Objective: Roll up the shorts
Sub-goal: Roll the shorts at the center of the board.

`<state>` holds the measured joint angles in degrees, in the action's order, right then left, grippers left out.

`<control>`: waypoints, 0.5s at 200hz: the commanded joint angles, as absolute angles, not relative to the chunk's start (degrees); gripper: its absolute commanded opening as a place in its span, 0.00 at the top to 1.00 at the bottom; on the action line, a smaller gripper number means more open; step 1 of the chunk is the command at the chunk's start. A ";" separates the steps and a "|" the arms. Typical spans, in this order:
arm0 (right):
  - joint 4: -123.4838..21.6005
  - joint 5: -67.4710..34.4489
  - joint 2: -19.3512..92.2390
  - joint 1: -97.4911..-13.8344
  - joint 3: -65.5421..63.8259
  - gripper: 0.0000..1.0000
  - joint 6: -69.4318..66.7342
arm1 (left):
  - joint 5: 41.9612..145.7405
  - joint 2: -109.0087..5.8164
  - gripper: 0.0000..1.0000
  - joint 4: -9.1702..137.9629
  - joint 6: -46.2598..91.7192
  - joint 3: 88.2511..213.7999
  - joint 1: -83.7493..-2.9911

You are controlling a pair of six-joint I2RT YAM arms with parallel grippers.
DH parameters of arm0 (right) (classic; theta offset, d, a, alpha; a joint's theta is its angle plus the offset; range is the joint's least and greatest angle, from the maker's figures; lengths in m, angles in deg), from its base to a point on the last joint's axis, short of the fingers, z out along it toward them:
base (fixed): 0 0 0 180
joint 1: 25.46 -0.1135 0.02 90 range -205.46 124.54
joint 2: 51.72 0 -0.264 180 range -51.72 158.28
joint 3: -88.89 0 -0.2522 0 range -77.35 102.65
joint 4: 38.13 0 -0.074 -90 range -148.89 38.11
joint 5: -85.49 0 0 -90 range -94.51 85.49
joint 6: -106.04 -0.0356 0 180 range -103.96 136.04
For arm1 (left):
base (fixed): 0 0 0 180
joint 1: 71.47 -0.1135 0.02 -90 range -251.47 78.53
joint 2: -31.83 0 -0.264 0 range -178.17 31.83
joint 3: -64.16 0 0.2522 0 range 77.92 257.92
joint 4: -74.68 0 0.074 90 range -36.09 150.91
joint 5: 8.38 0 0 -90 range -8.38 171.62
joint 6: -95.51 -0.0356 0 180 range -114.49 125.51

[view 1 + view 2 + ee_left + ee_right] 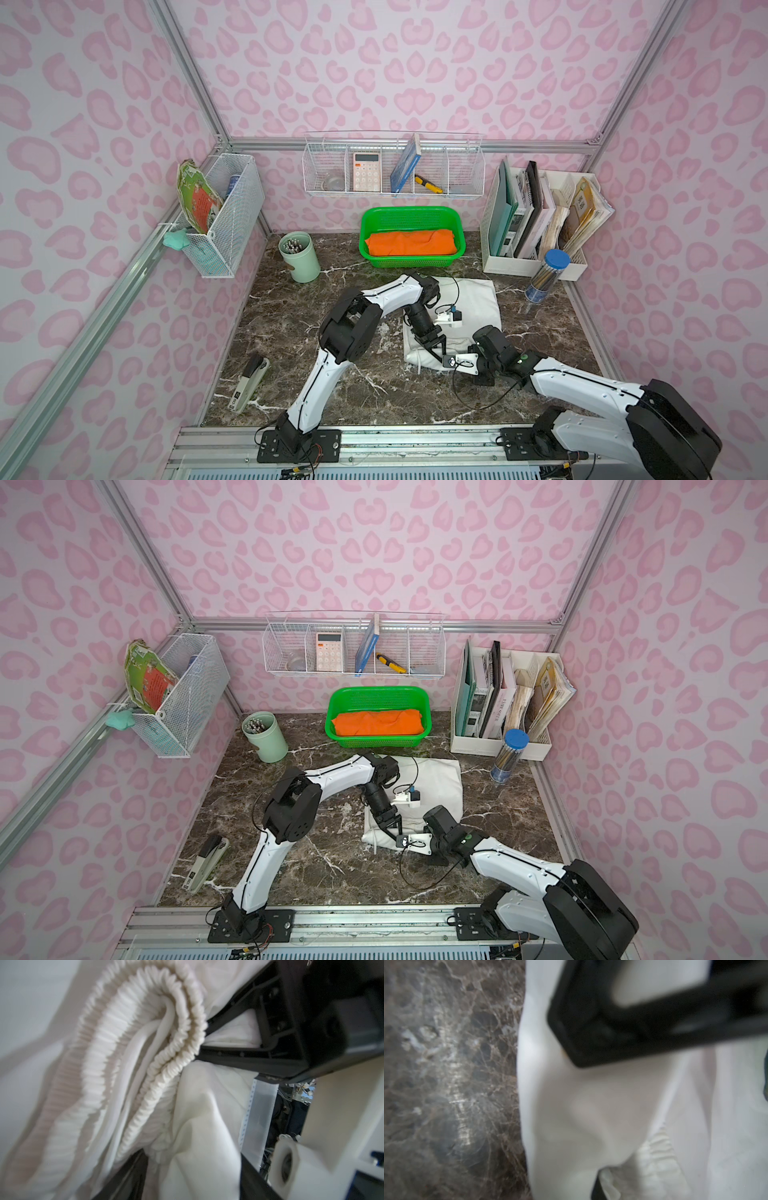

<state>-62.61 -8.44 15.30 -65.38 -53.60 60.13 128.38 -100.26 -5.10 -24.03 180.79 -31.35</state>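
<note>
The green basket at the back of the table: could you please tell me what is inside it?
Inside the green basket lies a bunched orange cloth, covering most of its floor. Anything beneath the cloth is hidden.

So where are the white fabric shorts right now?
In both top views the white fabric shorts lie on the dark marble tabletop, right of centre, just in front of the green plastic basket.

Both arms reach in over the white shorts (473, 299) spread mid-surface (291, 332), left hand (434, 348) moving just over the bunched near edge, right hand (463, 366) low just beside it, and behind them the green basket (411, 262) cradles an orange cloth (411, 244).
</note>
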 commanded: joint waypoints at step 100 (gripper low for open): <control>-77.78 -30.32 22.34 -53.76 -42.98 1.00 56.91 | 111.98 -66.02 0.01 27.39 -12.05 153.05 -40.93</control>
